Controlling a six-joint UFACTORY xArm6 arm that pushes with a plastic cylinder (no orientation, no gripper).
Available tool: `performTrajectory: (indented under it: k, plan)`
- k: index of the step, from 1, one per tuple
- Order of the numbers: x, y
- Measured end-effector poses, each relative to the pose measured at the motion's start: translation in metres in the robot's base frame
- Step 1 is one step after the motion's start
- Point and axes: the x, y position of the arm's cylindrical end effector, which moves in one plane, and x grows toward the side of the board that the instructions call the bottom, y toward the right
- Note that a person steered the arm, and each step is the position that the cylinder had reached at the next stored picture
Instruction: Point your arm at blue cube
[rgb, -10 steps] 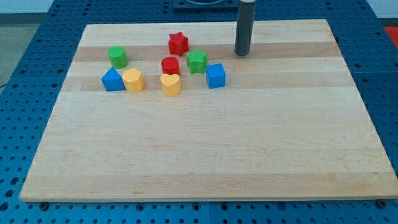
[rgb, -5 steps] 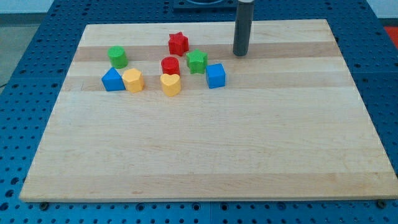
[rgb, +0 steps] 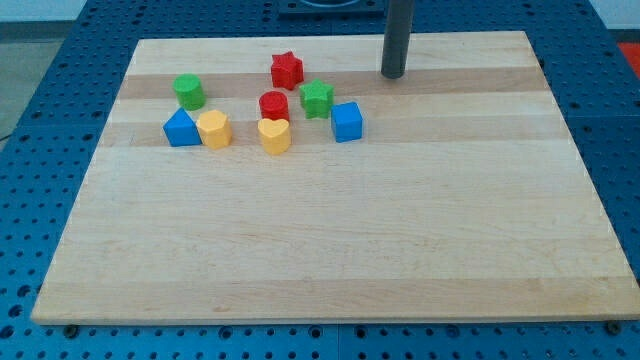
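You get bright, even overhead light on the desk (rgb: 330, 230): shadows are short and soft, there is no glare, and focus holds sharp to the edges.

My rod comes down upright from the view's top edge, right of centre. My tip (rgb: 393, 76) sits near the view's top, touching nothing.

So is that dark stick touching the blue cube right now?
No, my tip sits apart from the blue cube, up and toward the view's right, with bare wood between them.
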Motion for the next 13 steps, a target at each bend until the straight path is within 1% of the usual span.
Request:
performTrajectory:
  k: [3,4,5,6,8,9,10,11,12,13]
  plan:
    - [0.005,0.001]
    - [0.04,0.001]
    - [0.065,0.0]
    - [0.073,0.0]
    - [0.074,0.0]
    - [0.09,0.0]
    - [0.118,-0.004]
    - [0.135,-0.025]
    - [0.115,-0.049]
    - [0.093,-0.051]
